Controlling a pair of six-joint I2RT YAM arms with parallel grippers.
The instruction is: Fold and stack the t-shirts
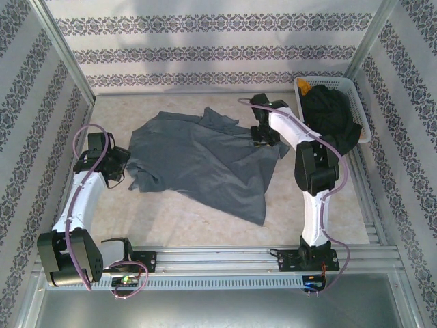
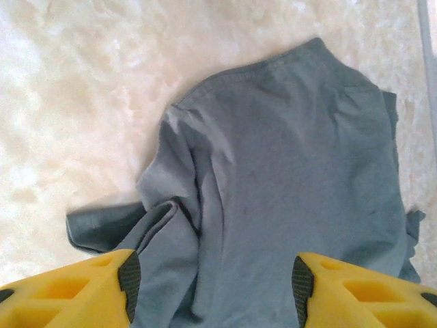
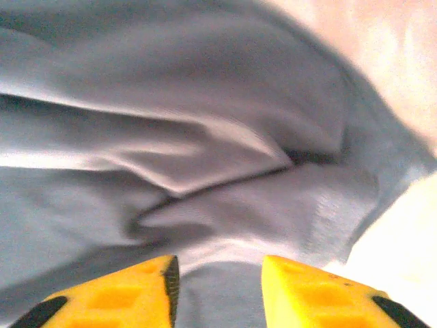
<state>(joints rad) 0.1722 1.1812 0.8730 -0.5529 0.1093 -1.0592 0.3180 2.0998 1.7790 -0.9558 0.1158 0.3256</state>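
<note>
On marbled tabletop [image 1: 177, 229], rumpled grey t-shirt [image 1: 205, 160]

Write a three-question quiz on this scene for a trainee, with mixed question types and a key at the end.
1. True or false: the black t-shirt lies in the white basket.
2. Pick one. The grey t-shirt on the table is: A, folded into a neat square; B, spread out and rumpled; C, rolled into a tube.
3. Short answer: which arm's claw is at the edge of the grey t-shirt that is nearer the basket?

Key
1. True.
2. B.
3. The right claw, with its jaws apart over the cloth.
</note>
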